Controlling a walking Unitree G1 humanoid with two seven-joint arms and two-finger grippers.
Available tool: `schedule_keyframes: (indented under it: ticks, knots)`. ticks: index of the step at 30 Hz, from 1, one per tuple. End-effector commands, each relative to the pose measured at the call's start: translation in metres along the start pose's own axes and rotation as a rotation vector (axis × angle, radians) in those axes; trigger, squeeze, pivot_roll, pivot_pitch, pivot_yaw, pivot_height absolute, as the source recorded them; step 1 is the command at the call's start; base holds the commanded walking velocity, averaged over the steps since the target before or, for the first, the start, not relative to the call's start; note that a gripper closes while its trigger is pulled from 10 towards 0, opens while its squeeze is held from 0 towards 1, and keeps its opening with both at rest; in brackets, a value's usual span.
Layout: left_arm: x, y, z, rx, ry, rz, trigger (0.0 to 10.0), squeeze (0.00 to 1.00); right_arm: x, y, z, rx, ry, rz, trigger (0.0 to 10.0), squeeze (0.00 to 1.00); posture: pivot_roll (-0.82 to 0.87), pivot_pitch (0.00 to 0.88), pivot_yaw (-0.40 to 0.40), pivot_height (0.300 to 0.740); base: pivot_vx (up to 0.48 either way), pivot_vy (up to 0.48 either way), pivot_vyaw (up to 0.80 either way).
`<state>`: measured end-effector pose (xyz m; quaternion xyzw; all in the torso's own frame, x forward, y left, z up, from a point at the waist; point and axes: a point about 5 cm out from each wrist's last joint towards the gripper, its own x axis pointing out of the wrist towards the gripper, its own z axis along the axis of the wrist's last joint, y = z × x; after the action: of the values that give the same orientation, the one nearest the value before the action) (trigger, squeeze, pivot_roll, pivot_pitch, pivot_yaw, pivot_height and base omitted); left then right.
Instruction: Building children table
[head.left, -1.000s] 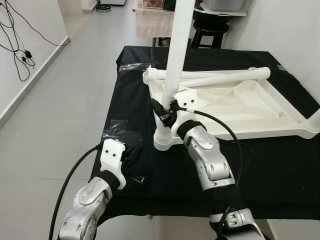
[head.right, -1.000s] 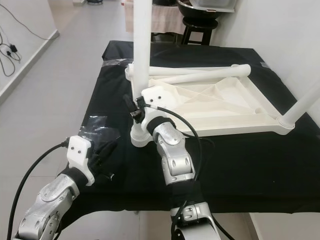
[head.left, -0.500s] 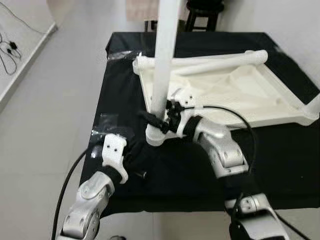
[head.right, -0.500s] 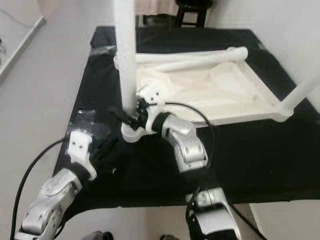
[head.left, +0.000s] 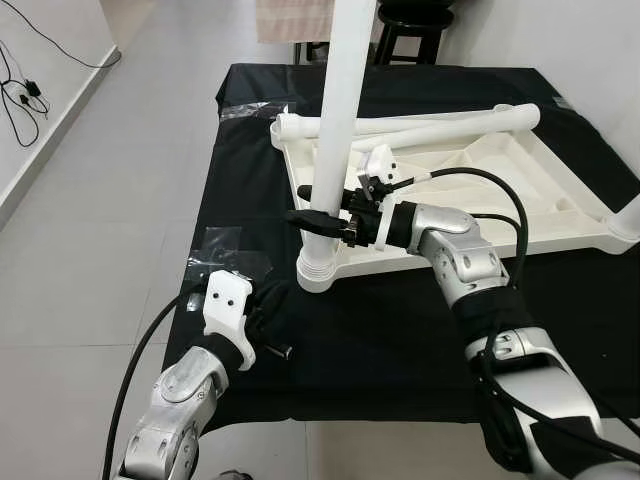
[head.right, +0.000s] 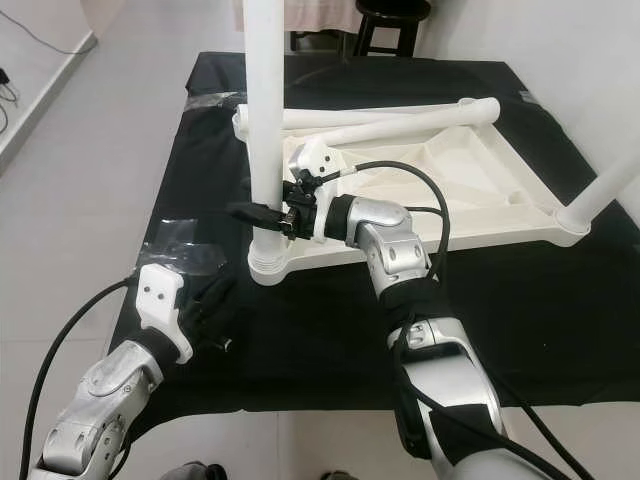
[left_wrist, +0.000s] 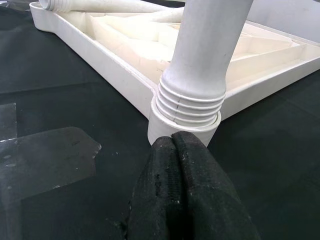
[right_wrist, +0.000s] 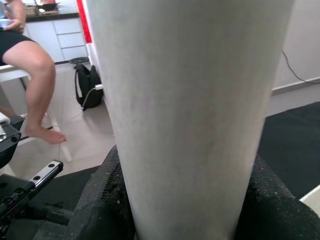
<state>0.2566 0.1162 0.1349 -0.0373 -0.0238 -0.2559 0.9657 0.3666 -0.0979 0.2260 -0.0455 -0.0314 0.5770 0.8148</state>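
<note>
The white children's table top lies upside down on a black-covered table. A white leg stands upright in its near left corner socket. My right gripper reaches in from the right and is shut on this leg low down; in the right wrist view a black finger sits on each side of the leg. My left gripper rests on the cloth just in front of the socket, shut and holding nothing. In the left wrist view its fingertips almost touch the threaded leg base.
Two loose white legs lie across the far side of the table top. Another leg stands at the right corner. Clear tape is stuck to the black cloth. A stool stands behind. A person's bare leg is seen past the table.
My right arm has swung round, so its gripper now holds the leg from the right instead of from the front. The head camera shifted. My left gripper stayed put.
</note>
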Motion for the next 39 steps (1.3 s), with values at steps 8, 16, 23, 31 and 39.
schedule_keyframes:
  ticks: [8, 16, 23, 31, 39]
  knots:
    - [-0.003, -0.004, -0.001, -0.004, 0.014, 0.000, 10.0, 0.00, 0.005, 0.001, -0.013, 0.019, 0.025, 0.007, 0.0, 0.00, 0.15, 0.165, -0.067, 0.740, 0.000, 0.000, 0.00]
    - [-0.004, -0.003, -0.003, 0.011, 0.017, 0.004, 10.0, 0.00, 0.014, 0.069, -0.091, 0.186, 0.332, -0.680, 0.0, 0.00, 0.15, 0.145, -0.063, 0.740, 0.000, 0.000, 0.00]
    - [-0.001, -0.001, -0.006, 0.025, 0.026, 0.000, 10.0, 0.00, 0.010, 0.042, -0.089, 0.097, 0.352, -0.744, 0.0, 0.00, 0.15, 0.115, -0.059, 0.740, 0.000, 0.000, 0.00]
    - [-0.013, -0.007, -0.002, 0.083, 0.016, 0.018, 10.0, 0.00, 0.001, 0.005, -0.066, 0.076, 0.235, -0.738, 10.0, 1.00, 0.15, 0.098, -0.041, 0.740, 0.000, 0.000, 0.00]
    - [-0.030, -0.028, 0.003, 0.130, 0.002, -0.007, 10.0, 0.00, -0.010, -0.017, -0.028, 0.038, 0.074, -0.587, 10.0, 0.00, 0.17, 0.102, -0.039, 0.740, 0.000, 0.000, 0.00]
